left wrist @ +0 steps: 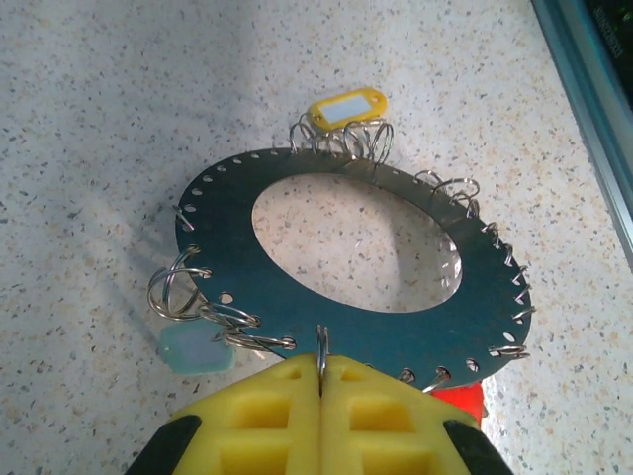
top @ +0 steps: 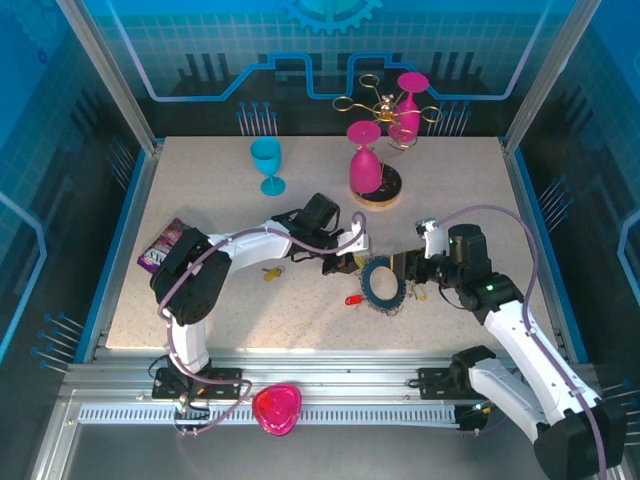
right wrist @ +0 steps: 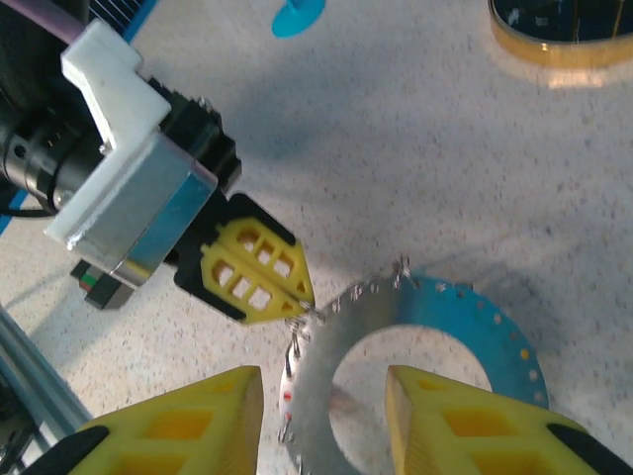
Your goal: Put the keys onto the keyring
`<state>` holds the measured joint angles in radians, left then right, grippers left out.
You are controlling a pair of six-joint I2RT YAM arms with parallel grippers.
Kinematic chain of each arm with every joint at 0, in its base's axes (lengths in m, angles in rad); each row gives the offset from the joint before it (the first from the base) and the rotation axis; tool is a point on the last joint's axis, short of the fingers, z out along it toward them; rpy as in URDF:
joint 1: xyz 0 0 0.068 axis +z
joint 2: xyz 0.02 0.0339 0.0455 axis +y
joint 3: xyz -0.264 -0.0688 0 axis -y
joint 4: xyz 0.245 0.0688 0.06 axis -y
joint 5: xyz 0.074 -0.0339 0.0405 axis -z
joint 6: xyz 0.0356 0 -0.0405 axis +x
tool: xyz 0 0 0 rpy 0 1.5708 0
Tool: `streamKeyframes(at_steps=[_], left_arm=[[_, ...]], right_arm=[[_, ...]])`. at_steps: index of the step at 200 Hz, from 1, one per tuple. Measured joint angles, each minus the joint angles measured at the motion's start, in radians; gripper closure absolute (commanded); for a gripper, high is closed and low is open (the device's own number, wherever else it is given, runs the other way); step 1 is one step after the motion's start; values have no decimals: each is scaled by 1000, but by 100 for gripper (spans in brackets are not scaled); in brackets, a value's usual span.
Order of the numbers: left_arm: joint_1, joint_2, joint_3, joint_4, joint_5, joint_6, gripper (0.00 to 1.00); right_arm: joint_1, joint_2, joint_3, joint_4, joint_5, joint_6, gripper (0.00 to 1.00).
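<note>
Keyring [left wrist: 475,297] wire loop [left wrist: 321,341] pinched in left hand [left wrist: 321,376], right hand [right wrist: 324,396] spread; tugging may slip it free

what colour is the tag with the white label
Yellow; the tag shows best in the left wrist view, at the keyring rim.

The keyring [right wrist: 450,309] is seen held up off the table [right wrist: 425,148], its left part between the parted fingers of the right gripper [right wrist: 324,396]. At the keyring's upper-left rim, among the wire loops, the left gripper [right wrist: 294,293] is closed. Beyond the keyring, a blue goblet foot [right wrist: 297,16] and a round base [right wrist: 564,45] are seen.
</note>
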<state>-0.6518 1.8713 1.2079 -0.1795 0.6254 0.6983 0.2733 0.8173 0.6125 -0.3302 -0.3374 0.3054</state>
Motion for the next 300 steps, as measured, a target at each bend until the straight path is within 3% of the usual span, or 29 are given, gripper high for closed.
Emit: streamKeyframes(at_steps=[46,90,118,161,222,262,300], left_arm=[[24,-41,-84,142,41,-83,100],[47,-106,-170,267,62,-135,100],[61,-146,-270,422,80,-200,100],[89,-174,-439,772,111,-346,100],[132,-137,-544,1268,191,-531,100],[144,-129,-544,1376,249,-569,100],[144,-129,-544,1397,305,-570,100]], right_arm=[[0,1,-58,164,-7,-29,59],[0,15,-58,217,-15,-105,48],[0,38,-44,230,-19,-169,42],[10,84,-31,312,-77,-308,40],[132,150,-32,354,-179,-558,52],[146,154,-58,401,-172,-655,61],[154,156,-84,441,-182,-711,64]])
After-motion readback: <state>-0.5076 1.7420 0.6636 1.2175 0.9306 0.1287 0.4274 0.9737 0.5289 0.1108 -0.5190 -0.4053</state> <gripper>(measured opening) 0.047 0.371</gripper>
